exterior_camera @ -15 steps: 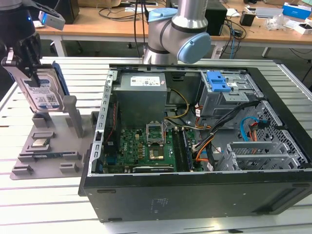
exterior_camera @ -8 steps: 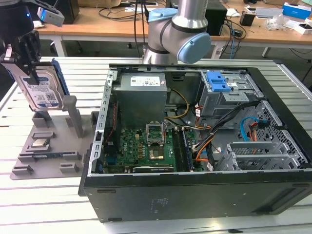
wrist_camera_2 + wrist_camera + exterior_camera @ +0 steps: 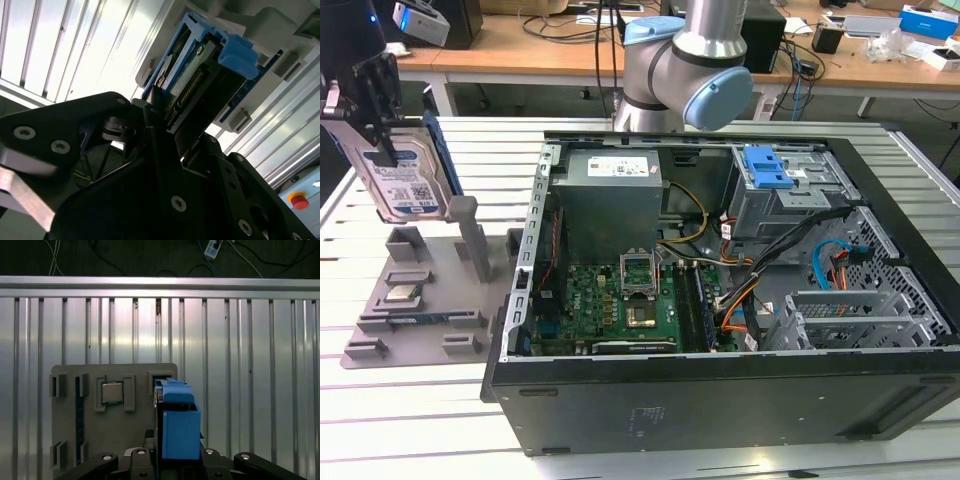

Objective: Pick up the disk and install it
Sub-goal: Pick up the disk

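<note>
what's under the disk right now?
The grey parts tray sits below the disk, which the gripper clamps. The processor chip lies in a tray pocket off to one side. The tray patch directly beneath the disk is covered in the first wrist view.

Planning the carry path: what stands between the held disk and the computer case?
In the exterior view, the grey fixture's upright post stands beside the disk; past it, the grey tray with another holder reaches almost to the case.
</note>
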`<state>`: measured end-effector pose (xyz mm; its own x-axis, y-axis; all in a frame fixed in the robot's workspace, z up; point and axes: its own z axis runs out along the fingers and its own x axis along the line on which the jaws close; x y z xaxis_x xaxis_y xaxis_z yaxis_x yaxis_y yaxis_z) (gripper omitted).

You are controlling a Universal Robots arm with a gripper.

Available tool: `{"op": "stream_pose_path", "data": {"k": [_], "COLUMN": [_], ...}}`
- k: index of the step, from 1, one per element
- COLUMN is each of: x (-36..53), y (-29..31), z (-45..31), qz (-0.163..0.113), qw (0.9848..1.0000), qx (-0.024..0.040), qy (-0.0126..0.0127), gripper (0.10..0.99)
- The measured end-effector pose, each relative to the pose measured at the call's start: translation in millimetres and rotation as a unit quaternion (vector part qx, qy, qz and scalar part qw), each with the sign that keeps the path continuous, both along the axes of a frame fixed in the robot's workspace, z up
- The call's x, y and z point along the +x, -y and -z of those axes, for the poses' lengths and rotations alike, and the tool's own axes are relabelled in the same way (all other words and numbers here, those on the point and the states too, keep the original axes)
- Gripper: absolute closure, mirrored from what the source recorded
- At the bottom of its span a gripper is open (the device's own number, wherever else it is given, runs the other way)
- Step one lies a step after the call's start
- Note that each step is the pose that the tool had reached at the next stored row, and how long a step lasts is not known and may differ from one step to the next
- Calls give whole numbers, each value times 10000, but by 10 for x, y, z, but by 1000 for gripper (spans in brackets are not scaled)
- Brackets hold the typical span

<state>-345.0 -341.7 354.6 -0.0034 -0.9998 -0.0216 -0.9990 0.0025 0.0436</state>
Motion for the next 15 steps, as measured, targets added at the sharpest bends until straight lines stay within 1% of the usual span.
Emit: {"op": "stream_pose_path", "data": {"k": [3,6,10,12,13,15], "x": [0,1,2,4,4,5], "y": [-1,-2,-3,-3,-4,-4], "z": [-33,-87,-127,-165,-200,-224], "qz": [0,0,0,0,0,0], "qw": [10000,10000,10000,10000,10000,10000], "qx": [0,0,1,1,1,1], "qy": [0,-1,0,0,-1,0], "gripper": [729,729,729,729,729,729]}}
